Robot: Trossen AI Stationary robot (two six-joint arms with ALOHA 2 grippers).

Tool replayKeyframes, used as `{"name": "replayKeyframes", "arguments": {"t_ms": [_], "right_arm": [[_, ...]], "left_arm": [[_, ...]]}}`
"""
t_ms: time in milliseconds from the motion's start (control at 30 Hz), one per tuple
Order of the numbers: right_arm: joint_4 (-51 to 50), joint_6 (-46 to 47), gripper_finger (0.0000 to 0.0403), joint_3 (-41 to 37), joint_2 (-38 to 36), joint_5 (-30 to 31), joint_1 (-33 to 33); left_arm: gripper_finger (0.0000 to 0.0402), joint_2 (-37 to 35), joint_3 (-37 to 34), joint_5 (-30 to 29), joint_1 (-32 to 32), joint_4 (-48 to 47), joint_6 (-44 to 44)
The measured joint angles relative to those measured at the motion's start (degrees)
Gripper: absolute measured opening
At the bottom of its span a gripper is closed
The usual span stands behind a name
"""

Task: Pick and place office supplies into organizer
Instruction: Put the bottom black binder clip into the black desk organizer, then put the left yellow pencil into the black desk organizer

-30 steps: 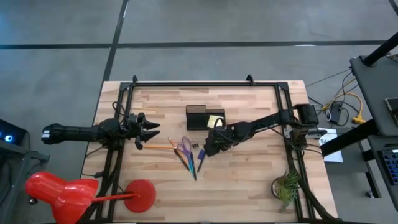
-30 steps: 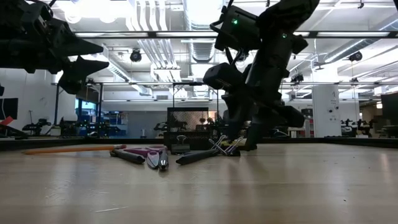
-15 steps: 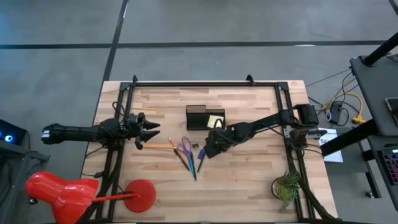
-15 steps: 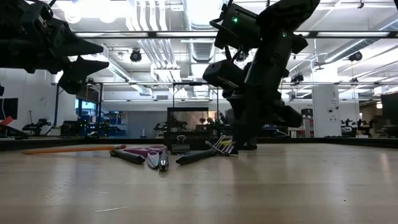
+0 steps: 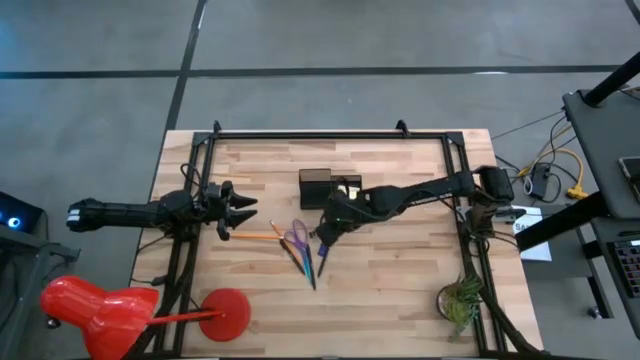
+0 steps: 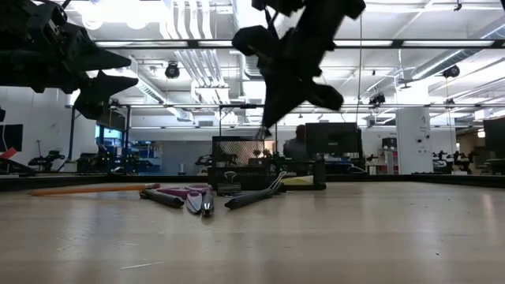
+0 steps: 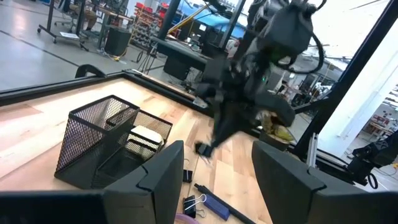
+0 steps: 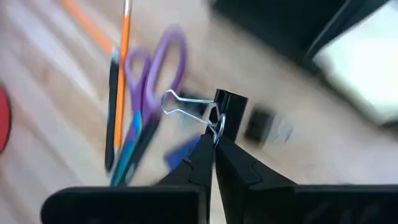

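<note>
Here the clip [image 8: 225,115], a small black binder clip with wire loops, hangs pinched by one loop in the closed right gripper [image 8: 214,142]; only the right wrist view shows this grip plainly. From above, the clip is too small to pick out under the right gripper [image 5: 323,231], which sits at frame centre just below the organizer [image 5: 330,187]. In the low view the gripper [image 6: 263,130] hangs clear above the table, and the clip is not made out.

The organizer is black wire mesh, seen as such in the left wrist view [image 7: 102,140] and the low view, with a yellow pad [image 7: 144,138] inside its lower section.

Left of centre on the pale wood table [image 5: 400,270] lie purple-handled scissors [image 5: 295,237], an orange pencil [image 5: 255,236] and dark and blue pens [image 5: 312,262], bunched together; motion smears them in the right wrist view. Another clip [image 7: 194,203] lies beside them.

The left gripper [image 5: 244,212] hovers at the left edge of the table, fingers [image 7: 163,171] spread, holding nothing.
</note>
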Motion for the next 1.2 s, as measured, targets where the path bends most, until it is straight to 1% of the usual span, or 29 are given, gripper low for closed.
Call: {"name": "replayKeyframes", "arguments": {"t_ms": [67,167,233,367,533,667,800,900,1000,1067,1133,1200], "right_arm": [[-0.3,-0.1,0.0008,1.7,-0.1,3.2,-1.2],[0.5,-0.3,0.0008,3.4,0.3,4.2,-4.0],[1.0,-0.4,0.0008,4.2,1.1,3.8,-5.8],[1.1,-0.6,0.0008,5.1,4.2,0.2,-8.1],[1.8,0.5,0.0008,6.8,9.7,-0.2,-9.1],[2.2,3.3,0.0008,9.3,12.9,2.6,-9.1],[0.6,3.6,0.0015,10.8,14.1,4.3,-9.1],[0.2,3.8,0.0039,11.1,14.1,5.4,-9.1],[-0.1,3.7,0.0081,11.1,13.9,5.5,-9.1],[-1.6,1.5,0.0112,11.1,12.6,5.3,-8.5],[-4.6,-2.8,0.0141,11.1,11.0,3.4,-7.5],[-10.6,-3.8,0.0165,10.8,10.0,-0.3,-6.6]], "left_arm": [[0.0176,0.1,0.0,0.0,0.0,0.0,0.0],[0.0176,0.1,0.0,0.0,0.0,0.0,0.0],[0.0176,0.0,0.0,0.0,0.0,0.0,0.0],[0.0176,0.0,0.0,0.0,0.0,-0.1,0.0],[0.0176,0.0,0.0,0.0,0.0,0.0,0.0],[0.0176,0.1,0.0,0.0,0.0,0.0,0.0],[0.0176,0.0,0.0,0.0,0.0,0.0,0.0],[0.0176,0.1,0.0,0.0,0.0,-0.1,0.0],[0.0176,0.1,0.0,0.0,0.0,0.0,0.0],[0.0176,0.0,0.0,0.0,0.0,0.0,0.0],[0.0176,0.1,0.0,0.0,0.0,0.1,0.0],[0.0176,0.0,0.0,0.0,0.0,-0.1,0.0]]}}
